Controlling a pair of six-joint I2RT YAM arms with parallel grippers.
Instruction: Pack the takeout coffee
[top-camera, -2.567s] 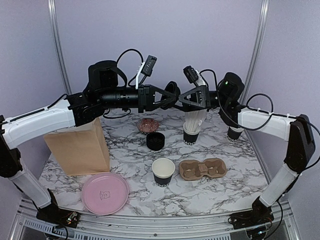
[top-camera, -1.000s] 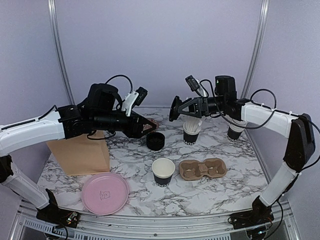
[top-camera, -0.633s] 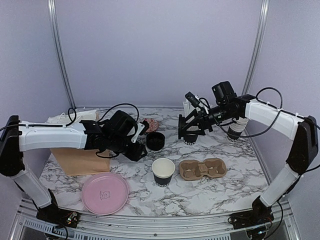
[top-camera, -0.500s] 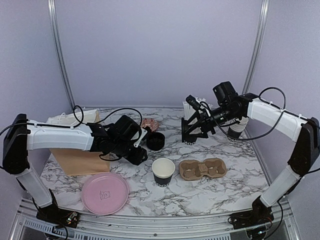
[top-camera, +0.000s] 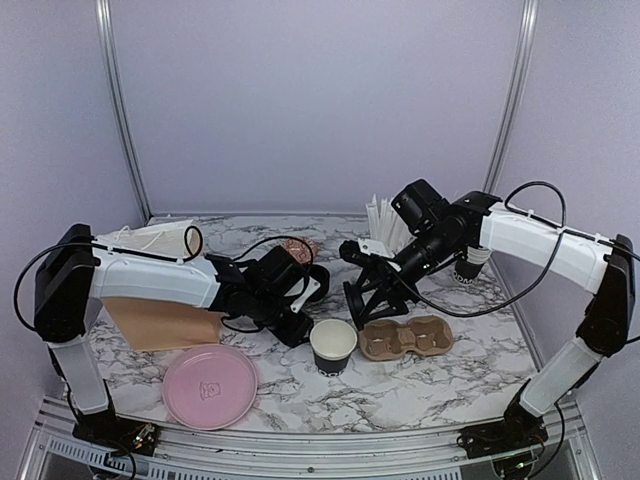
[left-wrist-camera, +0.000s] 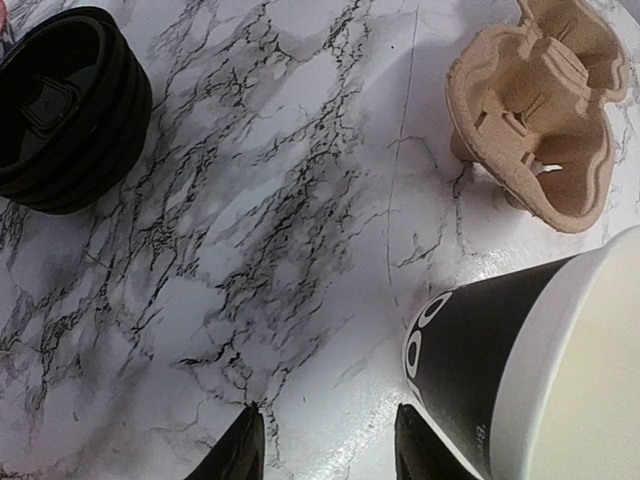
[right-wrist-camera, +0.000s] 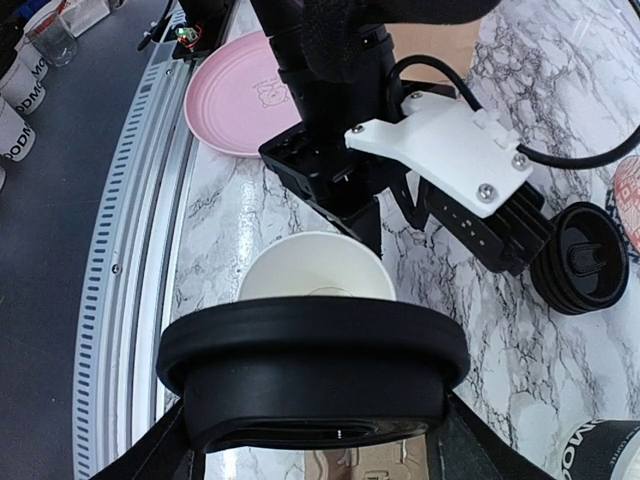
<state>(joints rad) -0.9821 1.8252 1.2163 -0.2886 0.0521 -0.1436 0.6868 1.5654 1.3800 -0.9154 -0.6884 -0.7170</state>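
Presently right end effector (right-wrist-camera: 314, 425) grips a round black lid (right-wrist-camera: 310, 355); left end effector (left-wrist-camera: 326, 455) gapes.

The marble table (top-camera: 430, 385) bears a pink plate (top-camera: 210, 373), paper bag (top-camera: 160, 325), open cup (top-camera: 333, 346), pulp carrier (top-camera: 405, 338) and lid stack (left-wrist-camera: 65, 110).

On the marble desk (top-camera: 450, 385), a pink plate (top-camera: 210, 385) sits at 7 o'clock, a brown paper bag (top-camera: 150, 325) at 9, a pulp cup carrier (top-camera: 405, 338) at 4, and white straws (top-camera: 379, 213) at 1.
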